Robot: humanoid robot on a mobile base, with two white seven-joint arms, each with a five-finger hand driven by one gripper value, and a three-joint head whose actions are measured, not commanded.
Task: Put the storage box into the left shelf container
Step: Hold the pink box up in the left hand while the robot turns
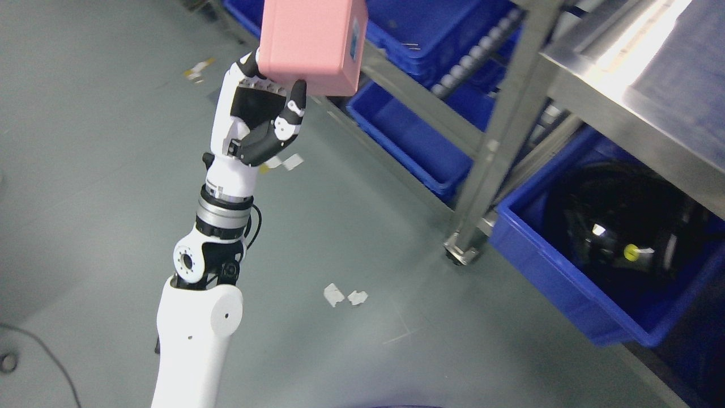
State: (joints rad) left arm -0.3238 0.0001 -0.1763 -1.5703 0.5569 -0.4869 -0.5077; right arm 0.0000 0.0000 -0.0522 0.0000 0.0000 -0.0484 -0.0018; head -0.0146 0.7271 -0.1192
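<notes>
The pink storage box [313,42] is up in the air at the top of the head view, its upper part cut off by the picture's edge. It hangs over the grey floor [85,170], just in front of the metal shelf [510,107] and near the blue containers [413,141] on its lower levels. On the box's right-hand face there is a small bluish label [355,37], too small and blurred to read.

The left hand [257,116] holds the box from below. The left arm rises from the lower left of the picture, white forearm nearly upright, wrist straightened, palm turned toward the camera. The thumb [294,105] reaches up and presses against the box's lower front face, while the other fingers curl around behind its left bottom corner, so the hand is closed on the box rather than spread.

To the right, a blue container [566,283] on the shelf's bottom level holds a dark, glossy object [617,226] with a small yellow spot. A steel surface [651,62] sits at the upper right. Torn white scraps of paper [342,295] lie on the floor beside the arm, and more bits lie farther back.
</notes>
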